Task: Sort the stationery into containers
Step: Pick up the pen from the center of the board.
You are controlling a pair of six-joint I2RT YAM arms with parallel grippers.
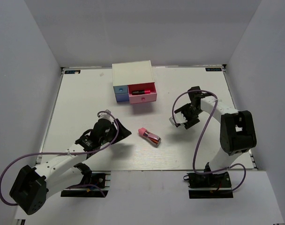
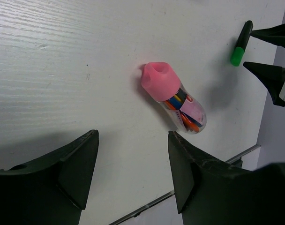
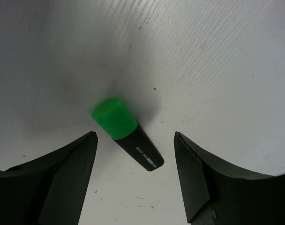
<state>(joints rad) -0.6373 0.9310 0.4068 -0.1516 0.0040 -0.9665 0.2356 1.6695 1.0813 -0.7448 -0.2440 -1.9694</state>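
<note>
Presently the right pincer is held spread over the green-ended marker, which lies flat on the tabletop toward its right edge. The marker is slanted between the two fingers and touched by neither. The left pincer is likewise spread and empty, just short of the pink-capped tube, which lies on its side near the middle of the tabletop. The white cabinet is set at the middle of the far edge, its pink drawer pulled open with something dark already inside. For a clean pick, the right wrist is best turned until the fingers face the marker's long sides. It is then lowered until the tips nearly meet the tabletop and closed on the black barrel rather than the cap, so that the marker is not rolled away.
</note>
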